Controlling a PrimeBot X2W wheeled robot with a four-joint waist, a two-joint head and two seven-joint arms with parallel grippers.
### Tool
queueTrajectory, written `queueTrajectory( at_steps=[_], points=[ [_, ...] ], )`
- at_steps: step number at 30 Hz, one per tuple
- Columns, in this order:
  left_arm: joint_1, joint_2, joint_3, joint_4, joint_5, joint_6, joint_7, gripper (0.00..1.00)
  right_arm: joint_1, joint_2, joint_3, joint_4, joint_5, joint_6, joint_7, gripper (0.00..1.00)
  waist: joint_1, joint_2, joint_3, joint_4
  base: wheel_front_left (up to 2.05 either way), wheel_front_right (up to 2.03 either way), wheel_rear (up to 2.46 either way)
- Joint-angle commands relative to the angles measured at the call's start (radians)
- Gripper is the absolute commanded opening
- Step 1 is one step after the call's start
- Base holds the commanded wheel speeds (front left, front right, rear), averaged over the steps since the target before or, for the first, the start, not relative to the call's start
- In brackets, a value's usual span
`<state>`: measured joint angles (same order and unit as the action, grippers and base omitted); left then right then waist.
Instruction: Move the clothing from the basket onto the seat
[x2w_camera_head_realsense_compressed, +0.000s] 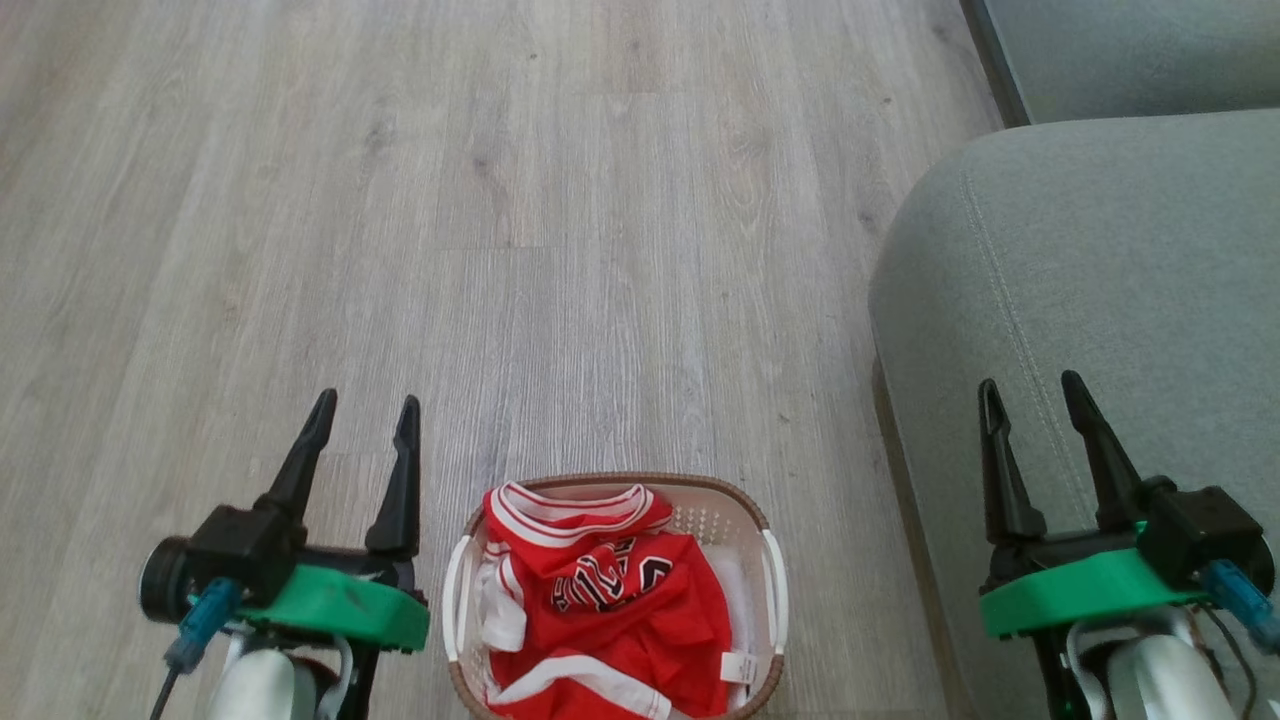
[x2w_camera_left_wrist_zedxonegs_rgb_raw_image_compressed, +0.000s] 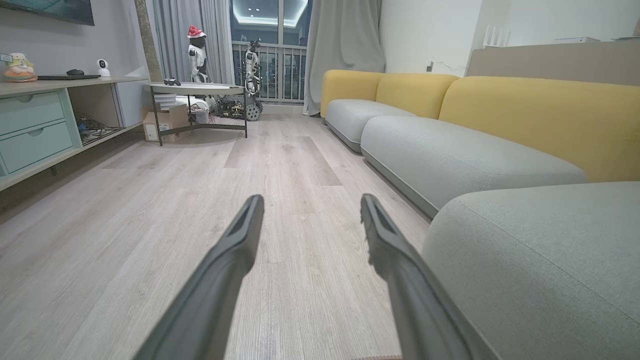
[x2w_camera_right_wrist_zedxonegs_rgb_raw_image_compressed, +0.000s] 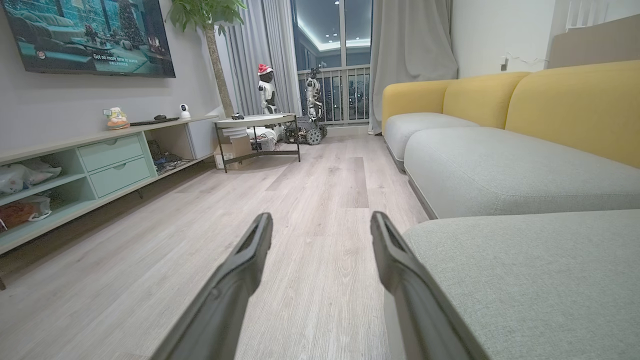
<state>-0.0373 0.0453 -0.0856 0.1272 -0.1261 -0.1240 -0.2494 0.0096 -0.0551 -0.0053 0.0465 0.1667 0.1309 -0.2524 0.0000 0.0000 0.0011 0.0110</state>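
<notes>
Item 1, clothing (x2w_camera_head_realsense_compressed: 620, 600): a red jersey with white striped trim and black lettering, heaped in the basket (x2w_camera_head_realsense_compressed: 775, 590) at the bottom centre of the head view. I cannot separate a second garment from the folds. The heap runs up and down the frame, collar towards the top.

Item 2, basket: cream perforated plastic with a brown rim, standing on the wooden floor (x2w_camera_head_realsense_compressed: 500, 200). Its near end is cut off by the bottom edge.

Item 3, seat (x2w_camera_head_realsense_compressed: 1100, 280): a grey-green cushion on the right side of the frame, near the basket but not touching it, with nothing on it.

Item 4, left pincer (x2w_camera_head_realsense_compressed: 367, 398): lower left, released and holding nothing, fingers pointing up the frame, just beside the basket's left handle.

Item 5, right pincer (x2w_camera_head_realsense_compressed: 1030, 382): lower right, released and holding nothing, in front of the seat's edge, well apart from the basket.

My judgement: nothing is moved yet. The clothing lies to the right of and below my left fingertips, and that arm is the nearer one. The seat is on the far side of the basket from that arm.
</notes>
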Motion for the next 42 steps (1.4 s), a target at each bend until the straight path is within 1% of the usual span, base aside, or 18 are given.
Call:
queueTrajectory(
  at_steps=[1,13,24,29,33,42],
  points=[
    [-0.054,0.010,0.030,-0.034,0.008,-0.003,-0.012,1.00,-0.032,-0.001,0.024,-0.037,-0.004,0.000,-0.009,1.00,0.0000,0.0000,0.001,-0.003,0.00,0.00,0.00],
    [-0.062,0.008,0.020,-0.025,-0.007,-0.003,-0.012,1.00,-0.045,0.000,0.011,-0.053,0.005,0.000,-0.009,1.00,0.0000,0.0000,0.041,-0.042,0.00,0.00,0.00],
    [-0.121,0.012,0.011,0.018,-0.025,-0.004,-0.012,1.00,-0.104,0.002,0.012,-0.085,0.004,0.000,-0.009,1.00,0.0000,0.0000,0.169,-0.107,0.00,0.00,0.00],
    [-0.162,0.016,0.000,0.083,-0.048,-0.005,-0.004,1.00,-0.131,0.002,0.017,-0.094,0.010,0.000,-0.009,1.00,0.0000,0.0000,0.229,-0.137,0.00,0.00,0.00],
    [-0.204,0.028,-0.018,0.156,-0.067,-0.006,0.025,1.00,-0.155,0.002,0.024,-0.102,0.011,0.000,-0.009,1.00,0.0000,0.0000,0.278,-0.157,0.00,0.00,0.00],
    [-0.347,0.070,-0.097,0.371,-0.123,-0.006,0.102,1.00,-0.222,0.003,0.027,-0.136,0.033,0.000,-0.009,1.00,0.0000,0.0000,0.392,-0.190,0.00,0.00,0.00]
  ],
)
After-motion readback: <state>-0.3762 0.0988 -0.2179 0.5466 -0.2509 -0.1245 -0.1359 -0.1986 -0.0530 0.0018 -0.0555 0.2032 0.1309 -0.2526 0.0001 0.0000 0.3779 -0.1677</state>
